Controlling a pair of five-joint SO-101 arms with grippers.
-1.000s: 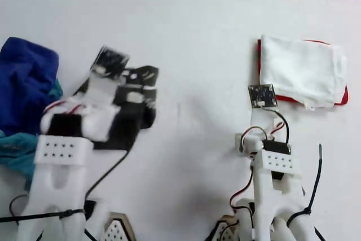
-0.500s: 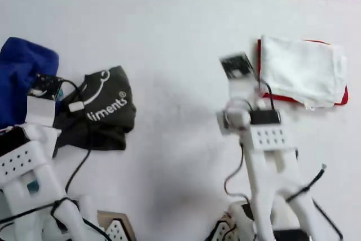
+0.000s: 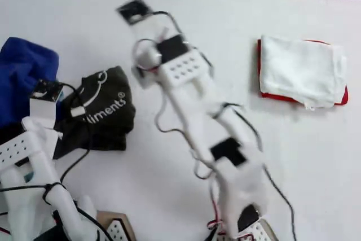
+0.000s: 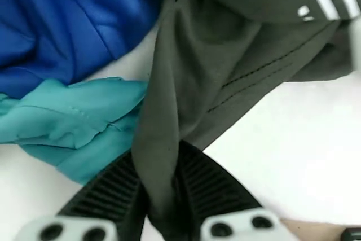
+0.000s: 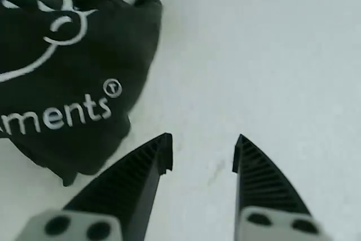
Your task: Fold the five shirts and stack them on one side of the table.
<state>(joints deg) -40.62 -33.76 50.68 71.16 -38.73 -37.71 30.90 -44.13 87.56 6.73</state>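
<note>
A crumpled black shirt (image 3: 107,111) with white print lies at the table's left. My left gripper (image 4: 163,165) is shut on a fold of the black shirt (image 4: 225,49) at its left edge, beside a blue shirt (image 3: 25,74) and a teal shirt (image 4: 73,122). My right arm (image 3: 180,69) stretches across the middle toward the far left. My right gripper (image 5: 203,145) hangs open over bare table just off the black shirt (image 5: 62,77). At the right, a folded white shirt (image 3: 302,71) rests on a folded red shirt (image 3: 282,99).
The white table (image 3: 225,21) has free room in the middle and along the far edge. The right arm's cables (image 3: 163,125) trail over the middle. The arm bases (image 3: 115,229) stand at the near edge.
The right arm swung from beside the white and red stack across to the far left, close to the black shirt. The left arm pulled left and back with the black shirt.
</note>
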